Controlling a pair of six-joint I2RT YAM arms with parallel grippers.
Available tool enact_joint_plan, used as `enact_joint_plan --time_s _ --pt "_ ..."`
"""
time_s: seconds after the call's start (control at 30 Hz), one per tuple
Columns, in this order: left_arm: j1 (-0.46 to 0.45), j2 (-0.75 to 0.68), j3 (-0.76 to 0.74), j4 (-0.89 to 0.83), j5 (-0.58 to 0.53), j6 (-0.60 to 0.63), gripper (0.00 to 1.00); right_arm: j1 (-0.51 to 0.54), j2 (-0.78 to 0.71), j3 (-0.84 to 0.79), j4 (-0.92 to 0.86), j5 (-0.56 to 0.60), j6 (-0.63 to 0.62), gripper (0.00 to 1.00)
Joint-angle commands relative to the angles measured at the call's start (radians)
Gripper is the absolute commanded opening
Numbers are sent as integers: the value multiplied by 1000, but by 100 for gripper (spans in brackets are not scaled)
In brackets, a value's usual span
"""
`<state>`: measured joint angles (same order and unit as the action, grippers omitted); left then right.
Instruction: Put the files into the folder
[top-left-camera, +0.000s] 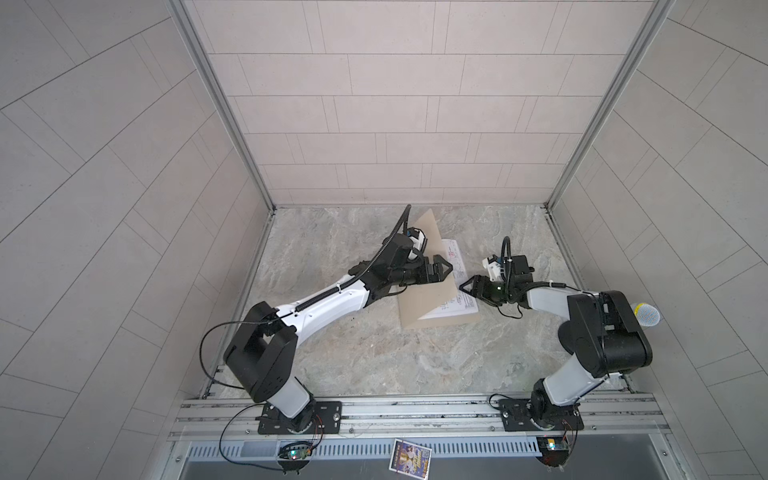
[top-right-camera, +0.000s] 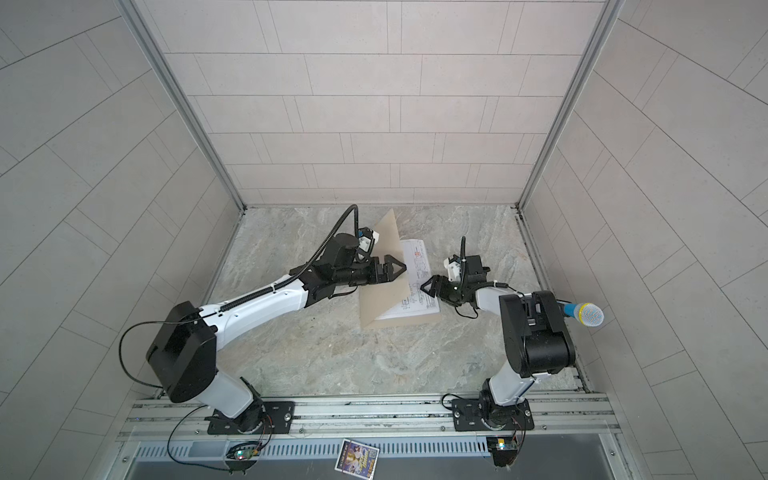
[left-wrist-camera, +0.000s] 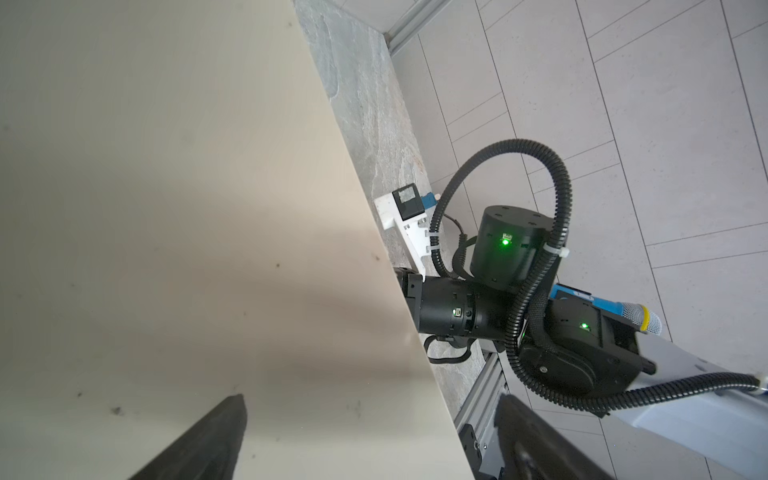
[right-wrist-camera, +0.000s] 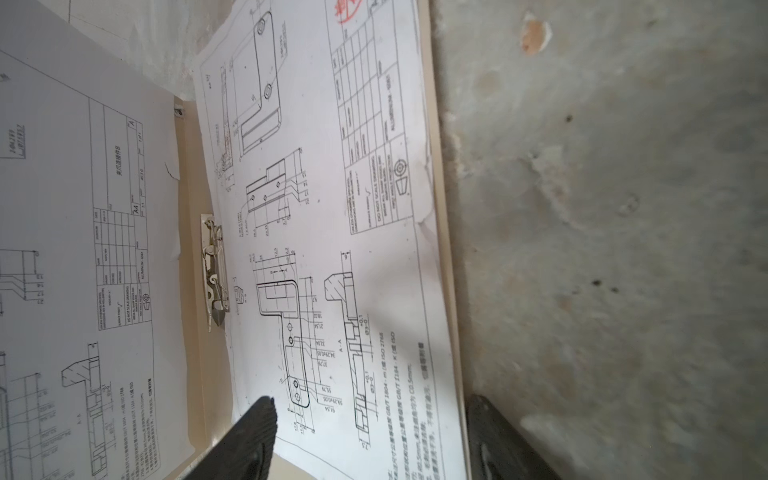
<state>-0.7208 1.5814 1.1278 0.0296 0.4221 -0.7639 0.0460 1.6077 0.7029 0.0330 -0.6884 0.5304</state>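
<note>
folder (top-left-camera: 424, 303) lies half open on the table (top-left-camera: 353, 353): lower flap flat, cover tilted up from the spine. left gripper (top-left-camera: 446, 269) is at the cover's free edge. i judge it is there as a prop, so the cover neither drops shut nor falls back. its fingers (left-wrist-camera: 216, 436) are wide apart and clamp nothing. in the left wrist view the cover's edge runs between them; whether they touch it i cannot tell.

files (right-wrist-camera: 332, 249) are already inside, on the lower flap beside the clip (right-wrist-camera: 214, 270). one sheet seems to lie on the cover's side of the spine. in both top views the far corner of the stack seems to poke past the flap, so the stack looks skewed.

right gripper (top-left-camera: 465, 286) hovers low at the files' outer edge. its fingers (right-wrist-camera: 253, 428) are apart with nothing between them, one over the top sheet and one over bare table. that stance suits nudging the sheets square while the cover is held off them.

by my reading the filing is nearly done, leaving squaring the sheets and closing the cover. risk: a cover closed too soon could trap the right gripper or crease the protruding corner.
</note>
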Motion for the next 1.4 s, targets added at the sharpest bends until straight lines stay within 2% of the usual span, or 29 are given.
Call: enact_joint_plan --time_s 0.0,0.27,0.5,0.77,0.93,1.2,1.37 --pt "-3 6 45 11 11 29 100 -21 -18 -10 -107 56 -16 74" --pt "5 28 56 -11 22 34 100 -69 -71 -16 -158 88 -39 75" --pt "96 -55 -103 72 -21 -4 100 -108 -128 -28 -191 113 -50 76" --pt "166 -52 -179 39 -25 3 100 -107 -135 -17 -191 75 -54 76" --pt "168 -32 -184 -54 -63 47 100 -72 -104 -11 -158 51 -31 76" --pt "220 -48 -195 -244 -160 152 100 -5 -122 -12 -108 103 -23 76" --pt "309 -93 -232 -331 -264 193 100 -5 -226 -3 -136 224 -93 78"
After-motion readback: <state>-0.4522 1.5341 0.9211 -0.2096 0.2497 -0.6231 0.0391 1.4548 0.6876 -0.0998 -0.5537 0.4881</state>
